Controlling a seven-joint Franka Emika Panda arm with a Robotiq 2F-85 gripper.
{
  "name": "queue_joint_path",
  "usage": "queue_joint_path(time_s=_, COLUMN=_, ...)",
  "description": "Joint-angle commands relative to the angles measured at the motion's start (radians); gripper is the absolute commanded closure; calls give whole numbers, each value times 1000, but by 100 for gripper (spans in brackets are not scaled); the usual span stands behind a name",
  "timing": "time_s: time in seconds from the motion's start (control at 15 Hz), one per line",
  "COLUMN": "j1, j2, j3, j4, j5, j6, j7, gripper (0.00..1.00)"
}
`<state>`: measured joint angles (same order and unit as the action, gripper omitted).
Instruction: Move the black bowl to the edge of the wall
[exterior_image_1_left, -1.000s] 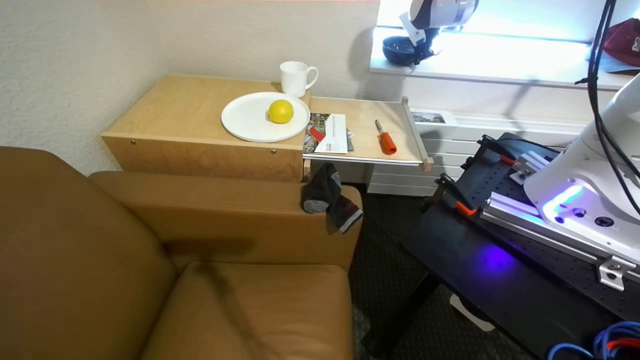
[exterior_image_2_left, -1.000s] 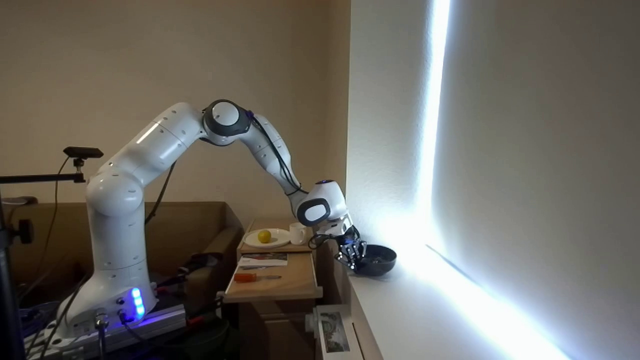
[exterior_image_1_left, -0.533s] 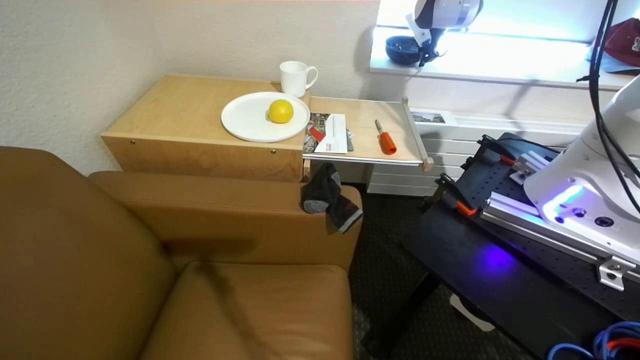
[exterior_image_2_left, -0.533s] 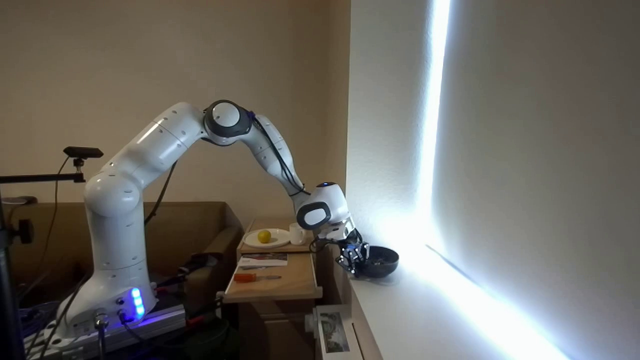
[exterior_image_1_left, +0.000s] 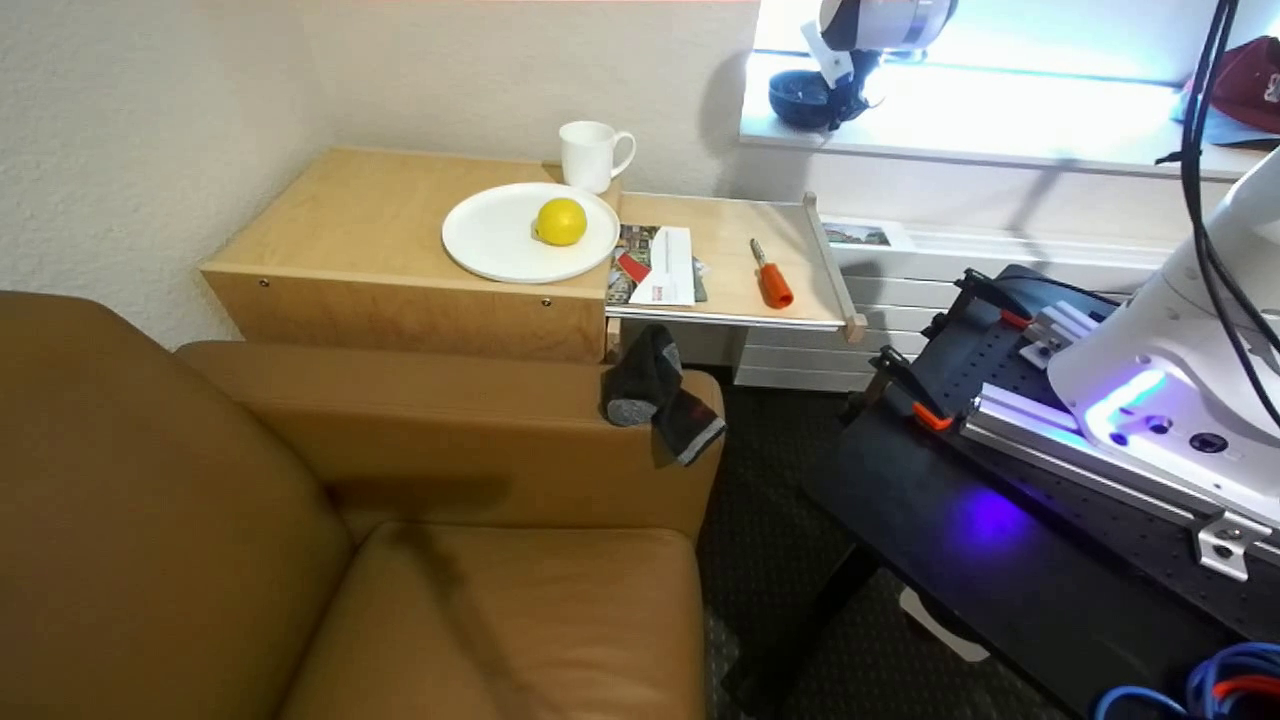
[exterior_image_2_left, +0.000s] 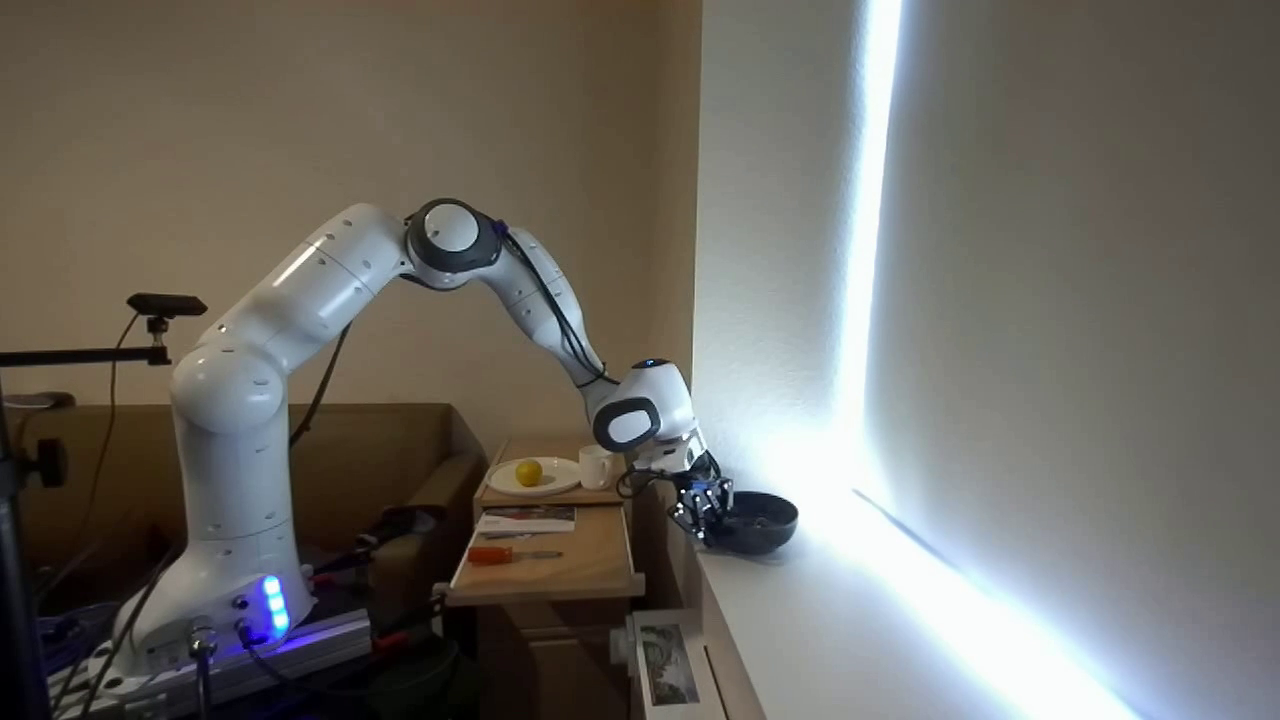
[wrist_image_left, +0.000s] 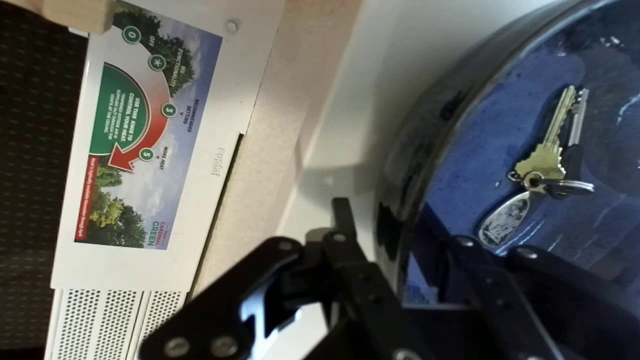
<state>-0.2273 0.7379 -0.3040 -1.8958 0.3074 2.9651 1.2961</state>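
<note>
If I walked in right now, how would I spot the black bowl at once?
Find the big white robot arm and follow it to the gripper at its tip, over the pale windowsill. The black bowl sits there, the open gripper straddling its rim. Unlike the white mug and white plate nearby, it is dark, blue inside, and holds keys on a ring.
</note>
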Motion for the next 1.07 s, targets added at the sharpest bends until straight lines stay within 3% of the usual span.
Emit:
queue_joint_path(time_s=0.0, j1=28, j2=-33, j3=-48, j4=-19, j5=-12, j6=-84, j7=-20, gripper=32)
queue_joint_path(time_s=0.33, j1=-2, j2=-91, j3=-90, j4=-59, j5=-37, j6=-146, j7=-92, gripper=1)
queue_joint_path(time_s=0.6, j1=-76, j2=-208, j3=-59, j4=-107, j5=-55, j6=-234, j7=-292, gripper=0)
queue_joint_path(time_s=1.0, j1=-201, j2=-434, j3=-57, j4=-180, j5=-31, j6=-481, j7=-743, gripper=0)
